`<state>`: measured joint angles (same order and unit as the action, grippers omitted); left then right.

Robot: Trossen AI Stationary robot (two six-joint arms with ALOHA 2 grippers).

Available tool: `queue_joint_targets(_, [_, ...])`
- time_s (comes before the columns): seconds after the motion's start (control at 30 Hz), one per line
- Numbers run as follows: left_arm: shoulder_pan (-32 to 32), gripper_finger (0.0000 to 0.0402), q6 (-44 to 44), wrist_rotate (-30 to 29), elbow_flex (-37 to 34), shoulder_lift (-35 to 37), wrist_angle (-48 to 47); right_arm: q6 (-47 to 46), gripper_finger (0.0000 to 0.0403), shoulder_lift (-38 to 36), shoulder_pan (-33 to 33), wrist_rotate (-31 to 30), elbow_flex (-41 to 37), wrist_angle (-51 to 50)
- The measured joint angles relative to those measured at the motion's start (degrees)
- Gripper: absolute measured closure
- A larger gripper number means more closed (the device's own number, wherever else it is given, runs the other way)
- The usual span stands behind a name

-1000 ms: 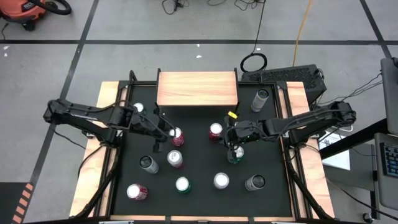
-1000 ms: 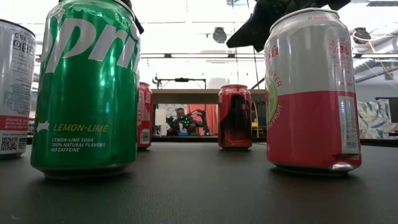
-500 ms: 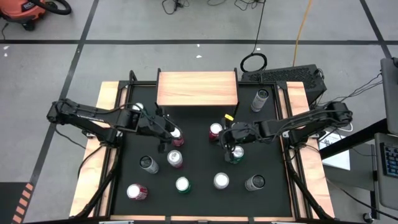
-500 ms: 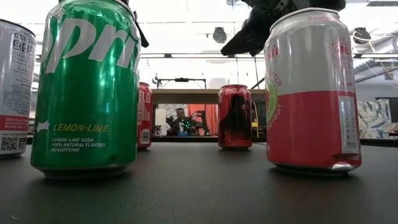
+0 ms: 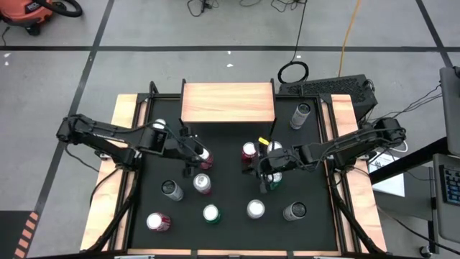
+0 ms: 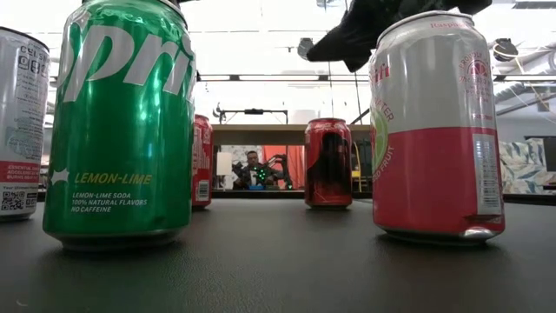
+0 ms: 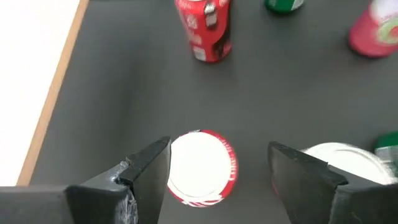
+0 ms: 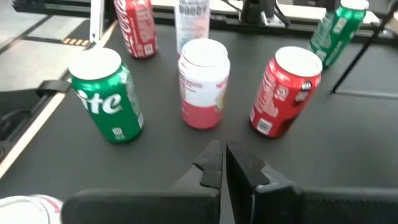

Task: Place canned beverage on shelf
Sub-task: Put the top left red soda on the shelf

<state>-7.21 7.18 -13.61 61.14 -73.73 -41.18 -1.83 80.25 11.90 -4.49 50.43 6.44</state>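
From my seat the left gripper hangs above a red-rimmed can, fingers spread to either side of its white top and not touching it. In the overhead view that can stands on the black table, a little in front of the shelf. I judge this as the reach-and-grasp step: nothing is lifted yet. Next I'd need to lower the fingers around the can's body, squeeze, lift clear of its neighbours, then carry it back to the wooden top.

The right gripper waits over the middle of the table with its fingers pressed together, holding nothing; a green can, a white-and-pink can and a tilted-looking red can stand beyond it.

The table is matte black with pale wooden side rails, and cans are scattered over it. The shelf sits at the far edge, its plank top bare.

Beyond lies a grey floor with dark tape lines, cables, and an orange vacuum in the far corner.
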Motion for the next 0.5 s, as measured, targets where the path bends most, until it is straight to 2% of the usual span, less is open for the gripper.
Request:
queue_joint_targets(0.23, [1.11,0.0125,0.25,2.63,-0.06,-2.24,-0.12,1.19,0.0403,-0.02,0.74,-0.07,0.00,2.66])
queue_joint_targets(0.5, [3.58,0.0034,-1.49,2.93,-0.06,-3.53,-0.08,1.23,0.0403,-0.02,0.74,-0.17,0.00,2.36])
